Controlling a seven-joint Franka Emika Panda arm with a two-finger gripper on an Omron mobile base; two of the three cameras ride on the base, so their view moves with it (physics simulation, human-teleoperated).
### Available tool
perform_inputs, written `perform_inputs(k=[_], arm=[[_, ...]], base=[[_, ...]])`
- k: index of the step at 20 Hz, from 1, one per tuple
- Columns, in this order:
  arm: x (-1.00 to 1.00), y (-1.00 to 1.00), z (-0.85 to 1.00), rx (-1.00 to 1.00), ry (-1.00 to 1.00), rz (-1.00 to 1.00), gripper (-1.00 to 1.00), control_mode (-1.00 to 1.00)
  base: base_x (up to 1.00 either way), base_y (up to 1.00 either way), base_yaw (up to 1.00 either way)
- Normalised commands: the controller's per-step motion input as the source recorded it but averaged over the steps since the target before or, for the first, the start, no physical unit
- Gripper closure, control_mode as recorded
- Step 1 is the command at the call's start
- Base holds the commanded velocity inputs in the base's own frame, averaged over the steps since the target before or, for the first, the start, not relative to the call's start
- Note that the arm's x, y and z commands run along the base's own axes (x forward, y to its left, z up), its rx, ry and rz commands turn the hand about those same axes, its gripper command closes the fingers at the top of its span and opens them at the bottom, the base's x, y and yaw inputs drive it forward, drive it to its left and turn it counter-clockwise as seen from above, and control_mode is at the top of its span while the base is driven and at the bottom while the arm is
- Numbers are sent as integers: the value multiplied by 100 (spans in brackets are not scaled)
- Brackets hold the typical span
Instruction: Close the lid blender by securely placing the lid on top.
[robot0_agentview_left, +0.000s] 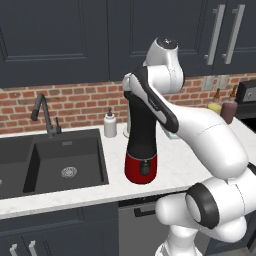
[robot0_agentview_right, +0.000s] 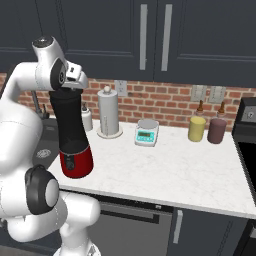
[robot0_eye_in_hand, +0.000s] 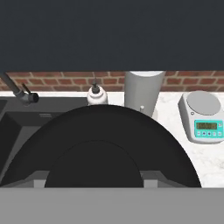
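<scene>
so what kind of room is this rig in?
A home-style kitchen, rendered. A white stone counter holds a dark sink with a faucet, a red-based blender and a kitchen scale, with a brick backsplash under dark cabinets.

Soap bottle (robot0_agentview_left: 110, 124) and paper towel roll (robot0_agentview_right: 109, 112) close behind blender (robot0_agentview_left: 141, 145); counter (robot0_agentview_right: 190, 165) rightward open.

Left base cam sits behind me on my left, looking fwd and down over my arm at the counter (robot0_agentview_left: 190, 165), sink (robot0_agentview_left: 65, 165) and blender (robot0_agentview_left: 141, 150). Right base cam does the same from my right, sharing the blender (robot0_agentview_right: 72, 145), brick wall and counter (robot0_agentview_right: 175, 170), plus the scale (robot0_agentview_right: 147, 133). Hand cam looks fwd and a bit down, v. close over the lid (robot0_eye_in_hand: 100, 144), w/ the scale (robot0_eye_in_hand: 204, 116) and soap bottle (robot0_eye_in_hand: 96, 94) beyond.
</scene>
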Motion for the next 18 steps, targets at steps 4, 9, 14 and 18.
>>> perform_inputs(k=[4, 9, 14, 18], arm=[[0, -11, -47, 0, -1, -1, 100, -100], [-3, -15, -40, 0, 0, -1, 100, -100], [-15, -16, -31, 0, 0, -1, 100, -100], [-25, -14, -27, 0, 0, -2, 100, -100]], base=[[0, 0, 0], [0, 0, 0], [0, 0, 0], [0, 0, 0]])
